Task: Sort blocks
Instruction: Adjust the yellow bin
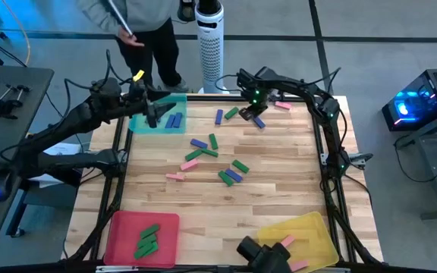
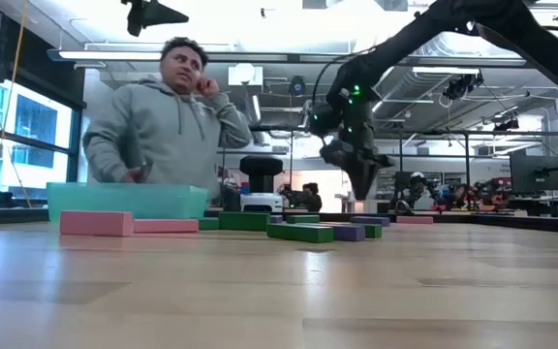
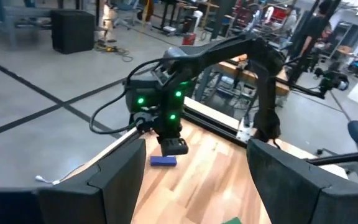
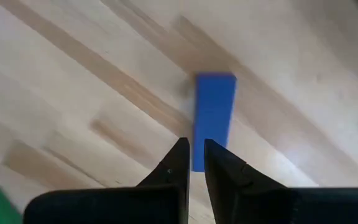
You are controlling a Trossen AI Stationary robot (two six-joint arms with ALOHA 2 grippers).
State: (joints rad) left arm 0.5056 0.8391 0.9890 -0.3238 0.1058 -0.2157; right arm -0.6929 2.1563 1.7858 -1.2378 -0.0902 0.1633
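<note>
Blue, green and pink blocks (image 1: 211, 155) lie scattered flat on the middle of the wooden table. My right gripper (image 4: 193, 144) hangs above the far right part of the table, pointing down. Its fingers are drawn together to a thin slit with nothing between them. A blue block (image 4: 214, 115) lies flat on the wood just below and beyond its fingertips. It also shows under that gripper as a blue block (image 3: 163, 161) in the left wrist view. My left gripper (image 3: 194, 186) is raised over the teal tray (image 1: 158, 115) at the far left, open and holding nothing.
The teal tray holds two blue blocks (image 1: 174, 120). The red tray (image 1: 120, 227) at the near left holds green blocks. The yellow tray (image 1: 309, 227) at the near right holds pink blocks. A person (image 2: 168, 126) stands behind the table's far edge.
</note>
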